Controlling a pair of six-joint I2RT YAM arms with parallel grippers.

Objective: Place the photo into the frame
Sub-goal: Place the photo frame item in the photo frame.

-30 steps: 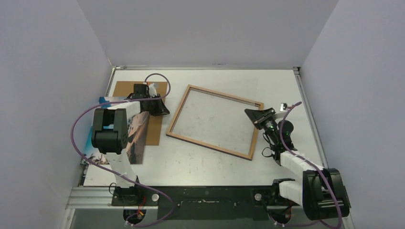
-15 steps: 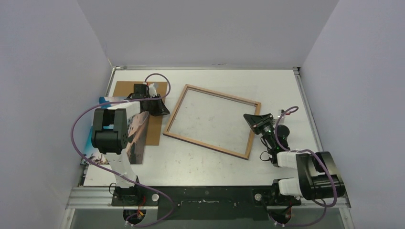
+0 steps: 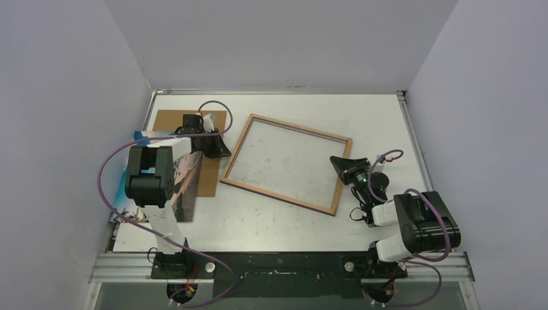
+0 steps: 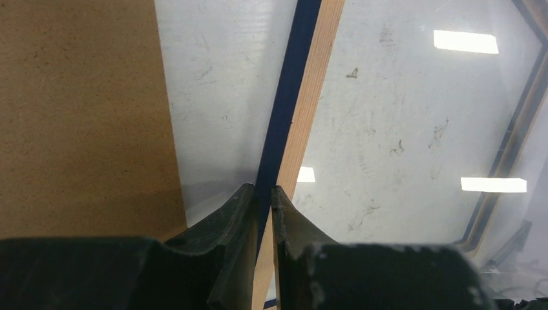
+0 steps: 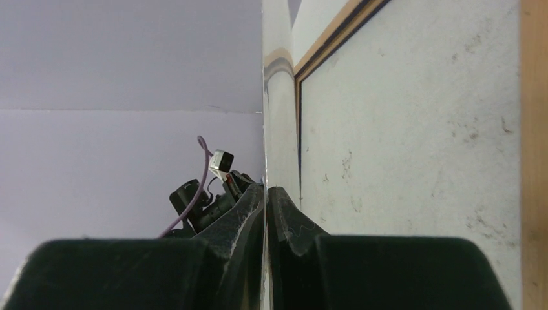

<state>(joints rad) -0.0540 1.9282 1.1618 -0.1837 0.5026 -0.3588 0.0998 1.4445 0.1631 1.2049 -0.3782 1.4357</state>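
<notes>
Daylight-white bench (image 3: 271,226) carried everything, and the frame (image 3: 286,164) lay roughly in its middle, wood-brown back upward and skewed, so that one corner pointed toward the far edge. The left gripper (image 3: 223,152) had reached to the frame's left rail near its middle; from its own wrist camera the left gripper (image 4: 263,188) had its fingers closing on that rail, the navy strip of the frame (image 4: 310,110) running straight between them. The right gripper (image 3: 336,161) sat at the frame's right rail, arm folded back close to its base at the near right of the bench. Seen from the wrist, the right gripper (image 5: 266,188) had its fingers pressed together, with the frame (image 5: 533,129) alongside; whether they nipped anything thin between them I could not tell from that angle. The photo (image 3: 186,187) lay along the bench's left edge, largely hidden under the left arm, its right side overlapping a plain brown backing board (image 3: 167,120) that lay flat near the far-left corner, just beside the frame.
</notes>
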